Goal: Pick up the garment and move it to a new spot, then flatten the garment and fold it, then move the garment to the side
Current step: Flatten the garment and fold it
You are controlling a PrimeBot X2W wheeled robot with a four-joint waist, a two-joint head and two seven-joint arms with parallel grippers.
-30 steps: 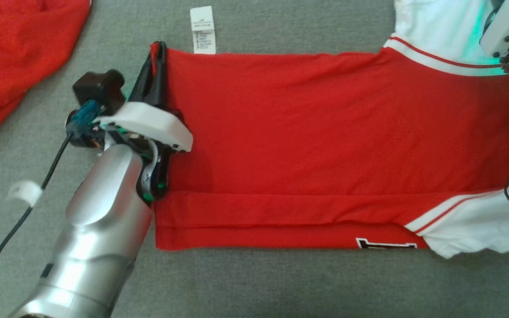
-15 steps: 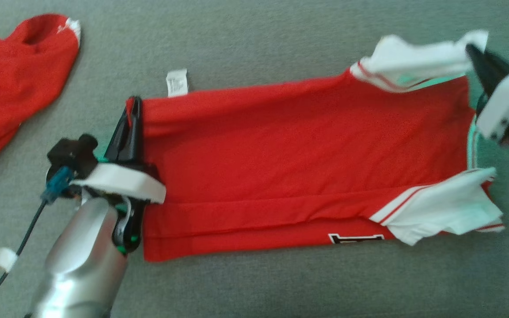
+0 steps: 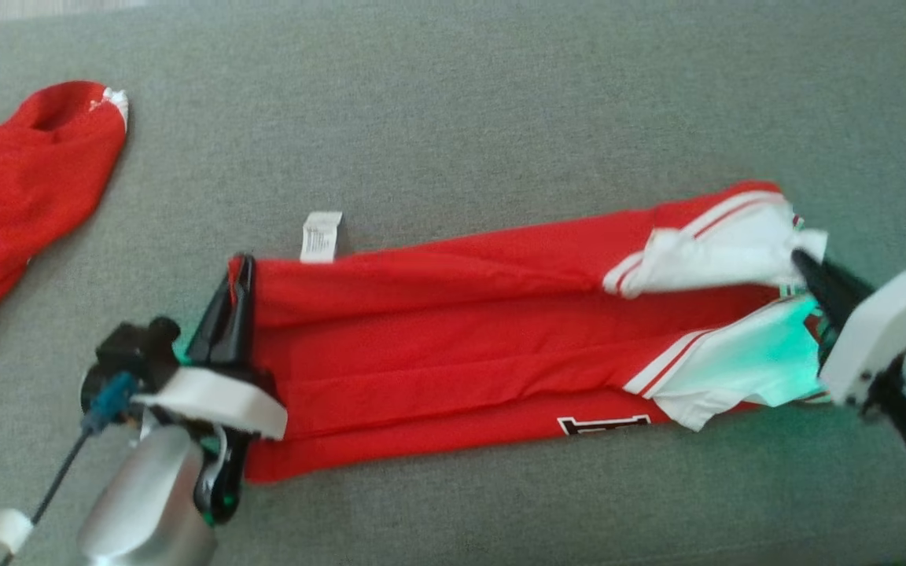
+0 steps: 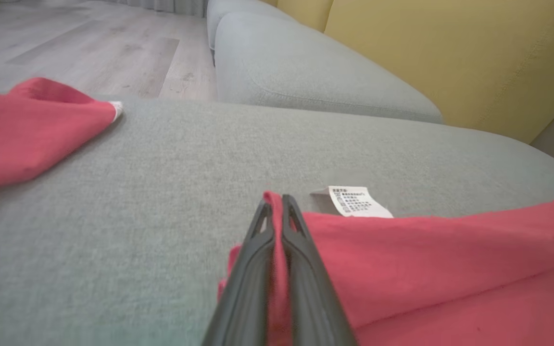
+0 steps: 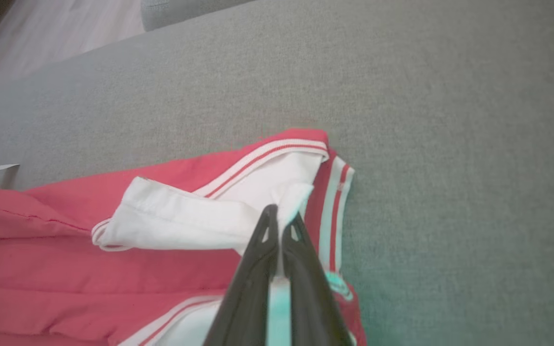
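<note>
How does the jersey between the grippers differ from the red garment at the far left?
The jersey is stretched long, folded in lengthwise bands; the red garment lies in a loose heap. The left gripper and right gripper pinch the jersey's ends; nothing touches the red garment. The jersey has white sleeves; the red garment shows just a scrap of white. Both are red, on the grey cushion.

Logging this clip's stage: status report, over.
Left pincer shut on red jersey hem corner. Right pincer shut on white sleeve. Jersey in long folds on grey cushion. Other red garment apart, far left.
</note>
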